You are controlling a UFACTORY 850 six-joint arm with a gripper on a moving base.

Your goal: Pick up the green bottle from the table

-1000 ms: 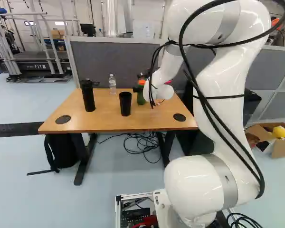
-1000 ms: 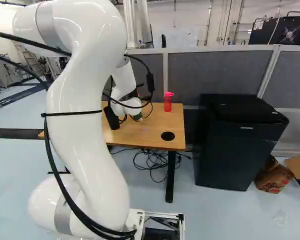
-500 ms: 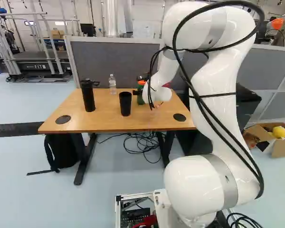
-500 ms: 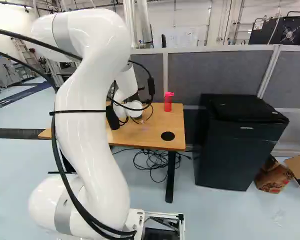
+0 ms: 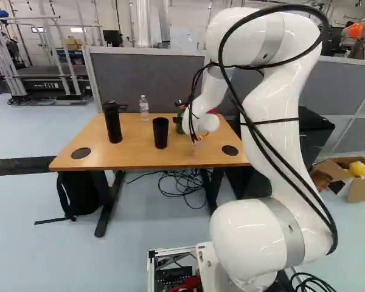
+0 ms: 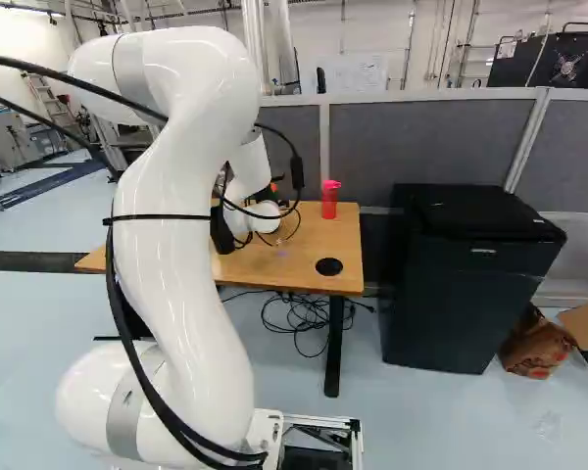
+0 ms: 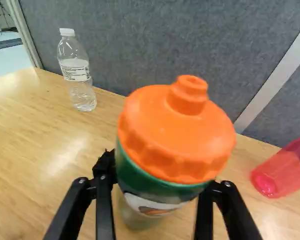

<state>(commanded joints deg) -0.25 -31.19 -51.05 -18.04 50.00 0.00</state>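
We see the green bottle (image 7: 145, 176) on the table (image 5: 131, 146), towards its far right part, capped in orange (image 7: 175, 132). In the wrist view the gripper (image 5: 178, 112) stands widely open around it, one finger on each side of the green body, below the cap. The finger on the bottle's left looks very near it; we cannot tell whether either finger touches, and we see no firm hold on it. Our arm (image 5: 278, 137) reaches out over the right half of the table, its white wrist hiding much of the bottle from both base views.

To the left of the green bottle and nearer us stands a black tumbler (image 5: 160, 134). Farther left we have a tall black flask (image 5: 113, 125), and between the two, farther back, a clear bottle (image 5: 144, 108) with a white cap. To the right, near the far edge, a red bottle (image 6: 329, 201) stands upright.

Behind the table runs a grey partition (image 5: 143, 79). A black cabinet (image 6: 470, 284) stands on the floor right of the table, and beyond it an open cardboard box (image 5: 362, 189) has a yellow thing (image 5: 357, 169) in it. Beneath the table we see a black backpack (image 5: 80, 193) at the left and loose cables (image 5: 181, 182).
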